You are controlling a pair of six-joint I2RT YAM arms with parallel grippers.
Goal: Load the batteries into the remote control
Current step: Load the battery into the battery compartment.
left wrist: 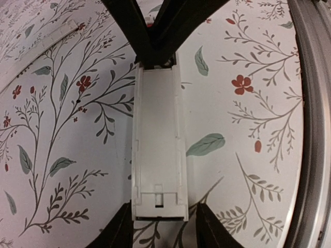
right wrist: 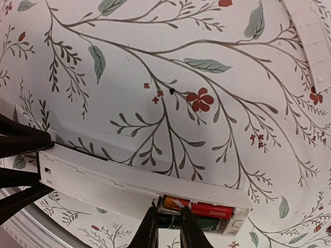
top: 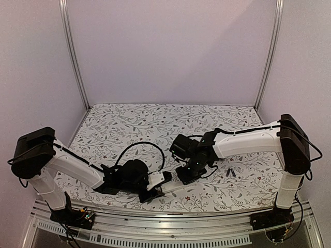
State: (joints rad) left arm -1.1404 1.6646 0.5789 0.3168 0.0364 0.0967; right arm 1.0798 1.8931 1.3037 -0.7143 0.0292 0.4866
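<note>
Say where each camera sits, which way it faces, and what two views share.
Top external: above and behind the bases, facing down at the table; left arm and right arm show.
Left wrist: rides the left arm, facing along the remote; left gripper flanks it.
Right wrist: rides the right arm, facing down on batteries in the remote; right gripper at bottom.
Shared: both wrist views show the remote.

Plain lilac walls (top: 170, 51) and aluminium corner posts (top: 73, 57) enclose a floral-clothed table (top: 155, 119); light even.
</note>
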